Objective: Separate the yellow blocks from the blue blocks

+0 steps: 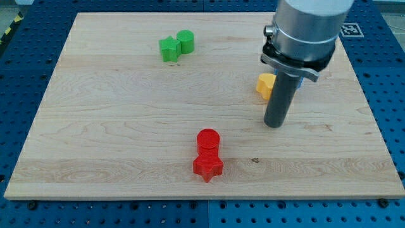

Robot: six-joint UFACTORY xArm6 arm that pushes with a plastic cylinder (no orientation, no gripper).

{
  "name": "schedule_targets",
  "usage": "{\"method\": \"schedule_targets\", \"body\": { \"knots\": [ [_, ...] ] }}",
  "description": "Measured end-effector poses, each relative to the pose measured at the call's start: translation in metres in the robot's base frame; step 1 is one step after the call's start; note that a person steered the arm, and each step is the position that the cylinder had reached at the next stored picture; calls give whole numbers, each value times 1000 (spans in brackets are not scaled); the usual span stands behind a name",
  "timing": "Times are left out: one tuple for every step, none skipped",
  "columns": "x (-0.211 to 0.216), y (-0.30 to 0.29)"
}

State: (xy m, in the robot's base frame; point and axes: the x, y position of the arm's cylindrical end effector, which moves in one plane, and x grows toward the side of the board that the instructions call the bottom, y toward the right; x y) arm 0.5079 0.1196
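A wooden board (95, 126) lies on a blue pegged table (392, 107), with a dark rod hanging from the arm (307, 31) over the board's right half; my tip (274, 125) rests on the wood right of centre, roughly midway between the top and bottom edges; there is no gripper on this arm, only the bare rod, so nothing is clasped. A yellow block (264, 85), its shape partly hidden behind the rod, sits just up and left of my tip, close beside the rod; whether the two touch cannot be told. A blue block shows partly behind the rod, right of the yellow block; part of the board's upper right is covered by the arm. A green star (169, 49) and a green cylinder (185, 41) sit touching near the top edge, left of centre, well apart from my tip; a red cylinder (207, 139) and a red star (207, 165) sit touching near the bottom edge at centre, down and left of my tip.
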Motion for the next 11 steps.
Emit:
{"method": "schedule_targets", "body": {
  "knots": [
    [4,39],
    [-6,78],
    [-35,78],
    [-53,77],
    [-40,66],
    [-28,44],
    [-28,29],
    [-25,59],
    [-33,62],
    [-39,44],
    [-35,12]
  ]
}}
